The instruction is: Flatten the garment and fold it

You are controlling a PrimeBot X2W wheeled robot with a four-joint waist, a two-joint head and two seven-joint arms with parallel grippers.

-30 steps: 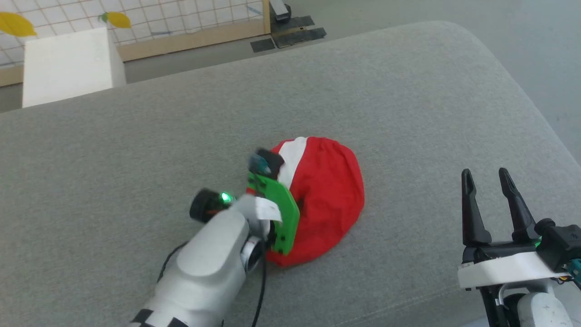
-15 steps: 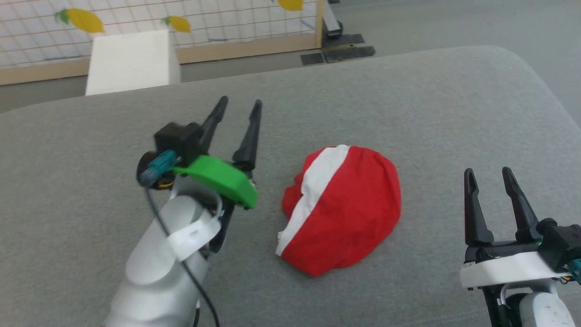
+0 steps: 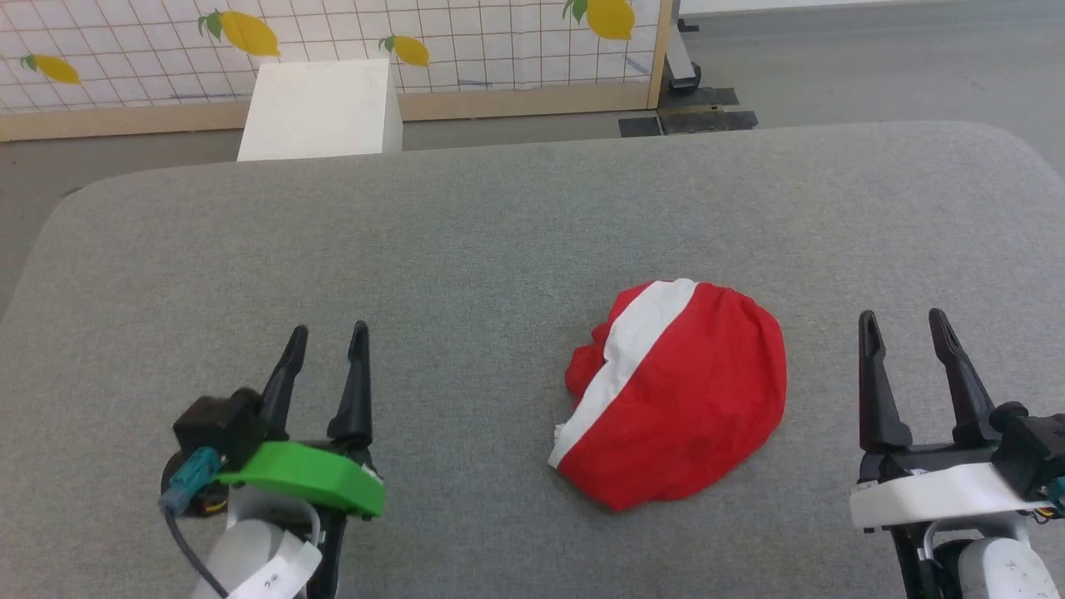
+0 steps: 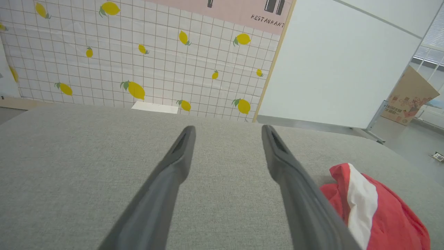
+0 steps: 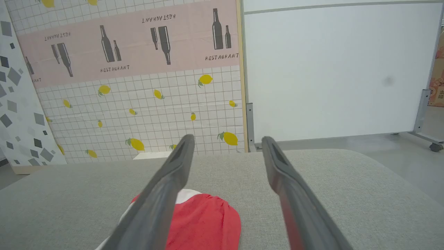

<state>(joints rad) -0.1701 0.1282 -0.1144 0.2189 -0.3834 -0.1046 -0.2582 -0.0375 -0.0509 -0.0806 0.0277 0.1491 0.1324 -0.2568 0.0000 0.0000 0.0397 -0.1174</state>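
Observation:
The garment [image 3: 678, 395] lies as a compact rounded red bundle with one broad white stripe across it, right of centre on the grey padded surface [image 3: 466, 233]. My left gripper [image 3: 329, 339] stands open at the lower left, well clear of the cloth, nothing between its fingers. My right gripper [image 3: 904, 320] stands open at the lower right, just right of the bundle and apart from it. In the left wrist view the garment [image 4: 374, 215] sits at the lower right beside the open left gripper [image 4: 227, 133]. In the right wrist view the garment [image 5: 204, 222] lies low, partly behind the left finger of the open right gripper [image 5: 225, 142].
A white box [image 3: 320, 108] stands on the floor past the surface's far edge. Behind it runs a lemon-print tiled wall panel [image 3: 333, 33]. A white partition on castors [image 5: 333, 69] stands further right. The surface's rounded corners fall away at far left and far right.
My left gripper has let go of the bundle, lifted off it and drawn back to the lower left. The head camera has shifted, so the garment sits further right. The right gripper is still open but has moved a little.

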